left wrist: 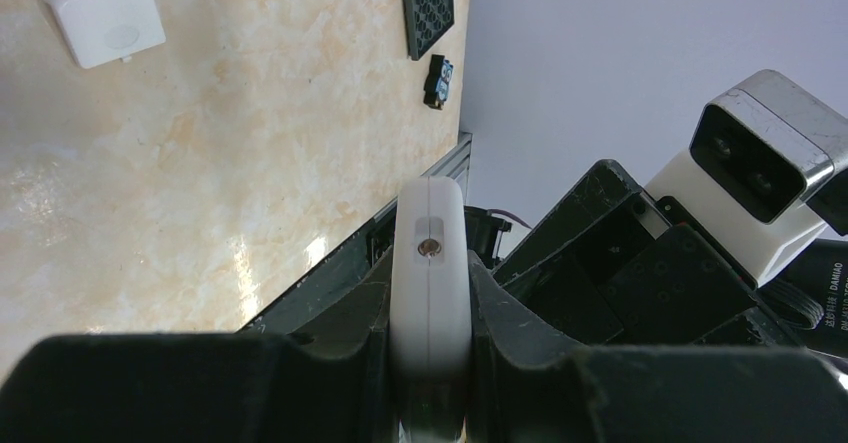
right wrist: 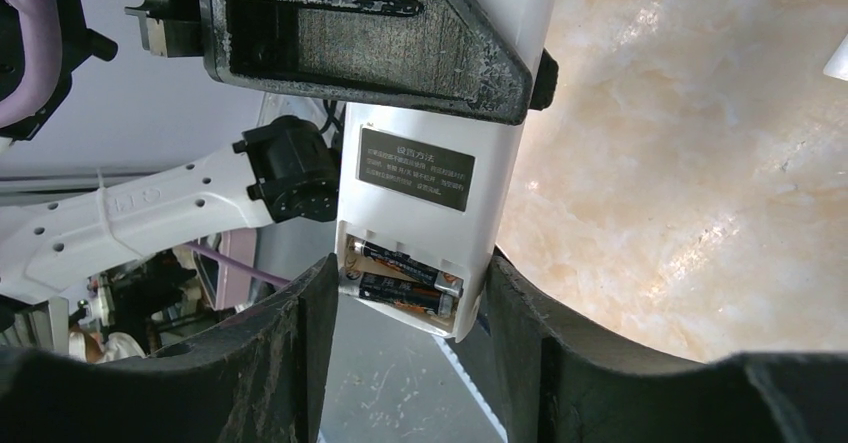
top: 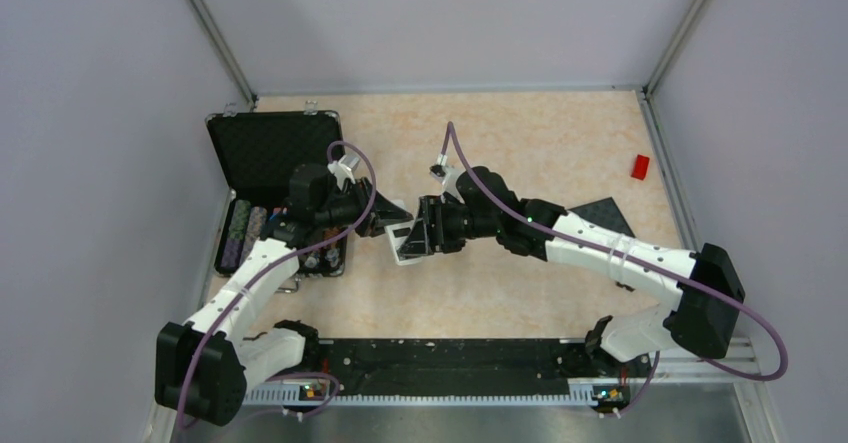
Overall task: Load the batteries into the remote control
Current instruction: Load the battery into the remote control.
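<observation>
My left pincer (top: 388,219) is clenched on the remote control (right wrist: 430,163), pinching it by its broad front and back faces and holding it up off the table (right wrist: 700,163). The remote's back faces my right pincer (right wrist: 410,283), showing a grey label (right wrist: 416,168). Below the label the compartment is open, and the two batteries (right wrist: 402,290) lie in it side by side. My right pincer's fingers (right wrist: 300,343) straddle that end of the remote, close against both sides. Whether they are pressing on it or standing just off it I cannot tell. The white cover (left wrist: 103,20) lies on the table, well apart.
</observation>
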Controlling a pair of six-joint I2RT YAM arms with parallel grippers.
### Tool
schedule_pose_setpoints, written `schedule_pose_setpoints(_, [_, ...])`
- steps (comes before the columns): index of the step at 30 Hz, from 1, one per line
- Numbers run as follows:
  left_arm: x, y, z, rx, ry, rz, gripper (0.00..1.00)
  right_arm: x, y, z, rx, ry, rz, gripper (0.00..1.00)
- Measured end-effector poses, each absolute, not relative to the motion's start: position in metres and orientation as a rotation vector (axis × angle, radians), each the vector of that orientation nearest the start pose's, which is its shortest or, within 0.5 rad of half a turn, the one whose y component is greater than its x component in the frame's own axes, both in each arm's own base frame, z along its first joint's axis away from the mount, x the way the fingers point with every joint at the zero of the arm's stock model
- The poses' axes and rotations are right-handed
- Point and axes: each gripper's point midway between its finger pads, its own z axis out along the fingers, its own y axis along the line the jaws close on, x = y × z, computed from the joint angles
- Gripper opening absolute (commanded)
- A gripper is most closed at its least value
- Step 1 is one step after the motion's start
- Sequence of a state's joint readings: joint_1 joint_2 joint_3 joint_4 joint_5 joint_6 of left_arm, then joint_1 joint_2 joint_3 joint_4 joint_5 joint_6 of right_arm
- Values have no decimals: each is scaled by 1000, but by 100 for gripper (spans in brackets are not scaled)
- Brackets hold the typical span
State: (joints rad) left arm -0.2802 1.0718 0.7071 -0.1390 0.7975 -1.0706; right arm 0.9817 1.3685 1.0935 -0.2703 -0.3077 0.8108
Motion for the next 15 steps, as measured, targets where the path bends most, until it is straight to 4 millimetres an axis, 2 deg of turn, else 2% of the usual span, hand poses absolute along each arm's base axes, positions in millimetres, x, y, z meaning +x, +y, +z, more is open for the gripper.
schedule_pose_setpoints(10, [227,-226,218,-342,2313,-1620,0,158,382,211,-419,2355,1299,52])
schedule_pose_setpoints(15, [229,-226,221,-357,2304,-1632,0,160,383,214,-416,2307,1316,53])
